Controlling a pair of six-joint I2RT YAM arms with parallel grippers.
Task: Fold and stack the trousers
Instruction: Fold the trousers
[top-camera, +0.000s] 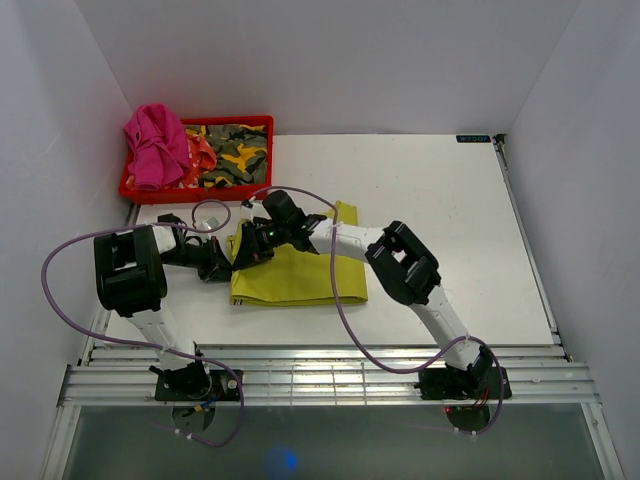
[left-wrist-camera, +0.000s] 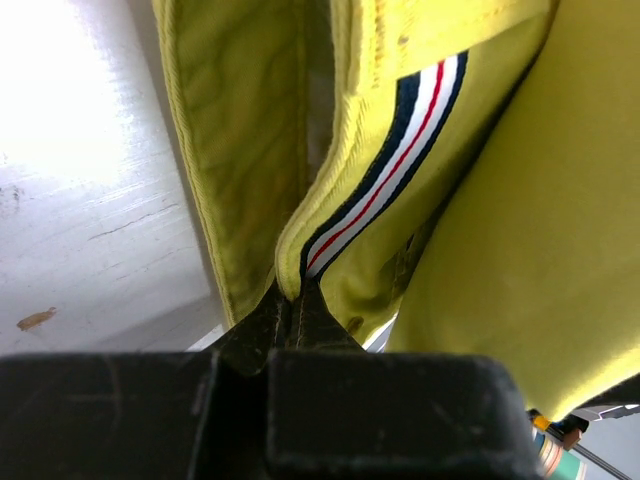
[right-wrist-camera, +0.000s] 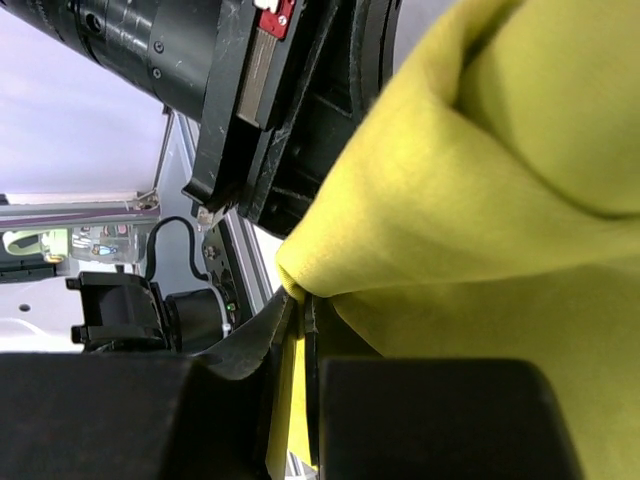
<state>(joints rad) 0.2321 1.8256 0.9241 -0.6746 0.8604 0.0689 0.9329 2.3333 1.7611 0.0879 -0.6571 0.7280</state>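
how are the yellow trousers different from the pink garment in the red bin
The trousers are lime yellow-green; the pink garment is magenta. The trousers lie mostly flat on the table; the pink garment sits bunched at the left end of the bin. The trousers' left edge is pinched by the left gripper and the right gripper; the pink garment is untouched. The trousers have a striped tape; the pink garment looks plain.

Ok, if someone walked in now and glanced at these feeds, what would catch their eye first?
The lime yellow-green trousers stand out most, lying as a rough rectangle on the white table, left of centre. The left gripper and right gripper are both shut on cloth at the trousers' left edge. Next comes the red bin in the far-left corner, holding a pink garment and camouflage cloth.
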